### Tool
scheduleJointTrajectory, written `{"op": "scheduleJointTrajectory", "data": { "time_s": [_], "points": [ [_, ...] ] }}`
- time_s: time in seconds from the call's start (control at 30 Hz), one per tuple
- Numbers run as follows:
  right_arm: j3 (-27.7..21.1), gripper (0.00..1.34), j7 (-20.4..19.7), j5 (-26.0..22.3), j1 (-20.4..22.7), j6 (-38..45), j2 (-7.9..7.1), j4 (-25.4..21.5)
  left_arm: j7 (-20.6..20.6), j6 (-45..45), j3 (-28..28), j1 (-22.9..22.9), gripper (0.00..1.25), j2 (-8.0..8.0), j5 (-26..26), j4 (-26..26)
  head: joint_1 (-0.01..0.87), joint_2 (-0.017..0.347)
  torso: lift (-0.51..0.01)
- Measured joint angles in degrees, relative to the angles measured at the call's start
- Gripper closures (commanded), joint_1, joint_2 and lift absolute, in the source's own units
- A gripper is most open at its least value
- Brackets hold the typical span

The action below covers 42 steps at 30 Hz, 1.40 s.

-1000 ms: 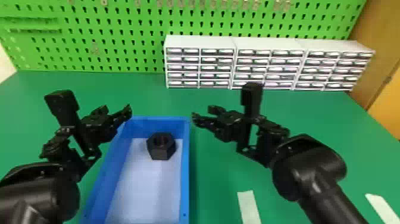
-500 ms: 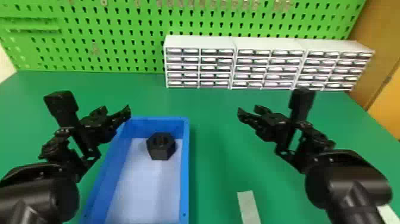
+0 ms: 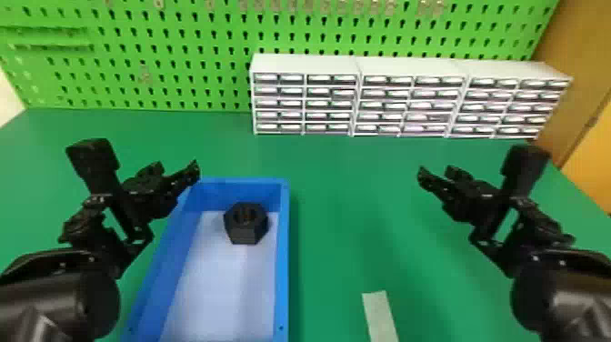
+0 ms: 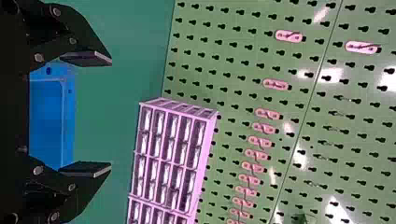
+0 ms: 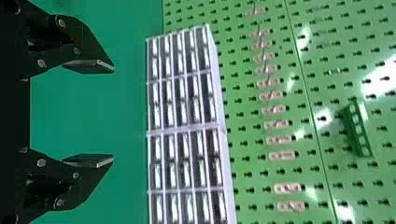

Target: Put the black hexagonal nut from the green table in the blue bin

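blue bin (image 3: pixel 282 254): near end cut off | drawers (image 3: pixel 327 103): contents blurred (can't tell)

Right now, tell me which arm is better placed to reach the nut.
Left, probably: the left gripper hangs open by the bin's far left corner; the right gripper is farther from the nut.

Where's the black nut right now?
In the head view, the black nut sits inside the blue bin, at the far end, nearer the right wall.

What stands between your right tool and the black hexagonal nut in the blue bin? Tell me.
The blue bin's right side wall stands between the right tool and the black hexagonal nut lying inside. Nothing else visible is in the way; coming in from above would likely clear the wall.
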Motion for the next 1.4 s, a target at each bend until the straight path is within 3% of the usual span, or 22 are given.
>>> {"op": "scheduleJointTrajectory", "data": {
  "time_s": [0.47,0.73,1.03,1.4],
  "points": [
    [-7.2,0.57,0.9,-4.9,2.1,0.0,-0.86,-0.4,0.0,0.0,0.2,0.0,0.45,0.03,0.0,0.0,0.691,0.009,-0.097],
    [-10.3,0.57,4.2,-7.6,2.0,0.0,-1.12,0.9,0.0,-0.2,0.4,0.0,0.45,0.01,-0.1,0.0,0.691,0.009,-0.097],
    [-8.7,0.57,5.4,-11.2,0.6,0.0,-2.12,5.0,0.0,-0.3,1.7,0.1,0.45,0.02,-0.6,0.0,0.691,0.009,-0.097],
    [-7.7,0.57,5.6,-10.3,-0.9,-0.1,-1.92,8.2,0.0,-0.6,2.0,-0.8,0.45,0.01,-1.6,0.0,0.691,0.009,-0.097]
  ]
}}
